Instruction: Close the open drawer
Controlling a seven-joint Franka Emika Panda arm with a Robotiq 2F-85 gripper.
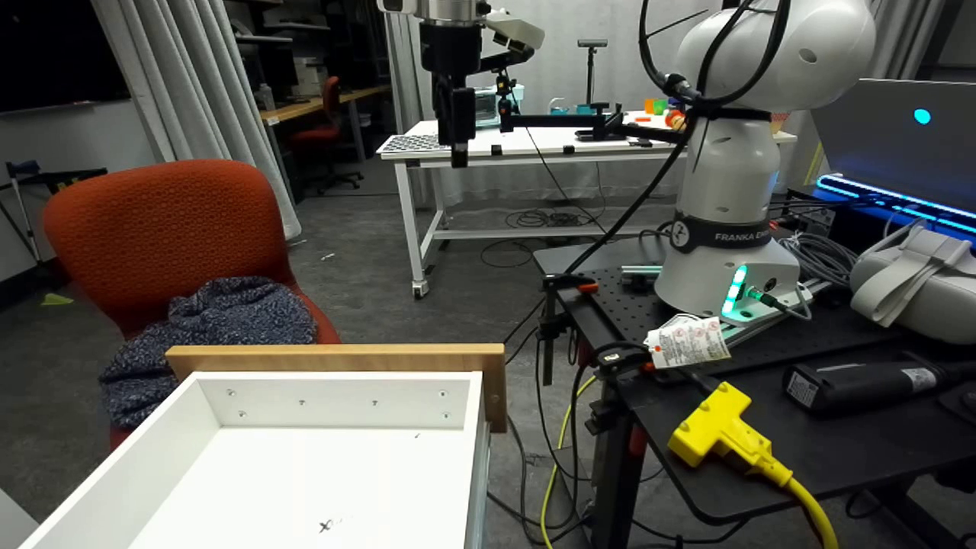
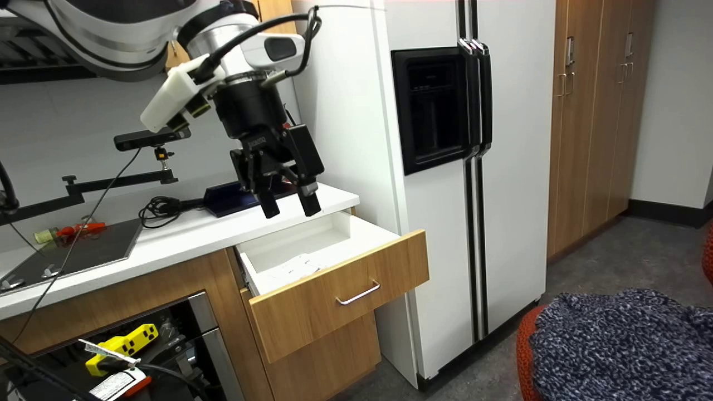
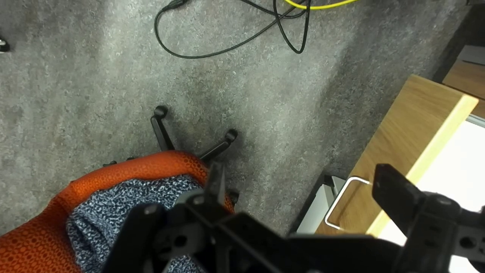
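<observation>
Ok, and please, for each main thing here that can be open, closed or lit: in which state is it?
Drawer: open, pulled out
Gripper: open, holding nothing
Refrigerator doors: closed
Tall cabinet doors: closed
Laptop: open, glowing blue
Robot base light: lit green

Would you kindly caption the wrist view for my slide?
Fingers spread, orange chair at lower left, the open drawer at right.

The drawer (image 2: pixel 320 303) stands open, projecting from its cabinet (image 2: pixel 328 356): a wide, shallow box with white inner walls (image 1: pixel 335 415) and floor (image 1: pixel 313 480). Small screw holes (image 1: pixel 302 402) mark the wall behind its light-brown wooden front (image 2: pixel 289 326), which carries a slim metal handle (image 2: pixel 359 295).
</observation>
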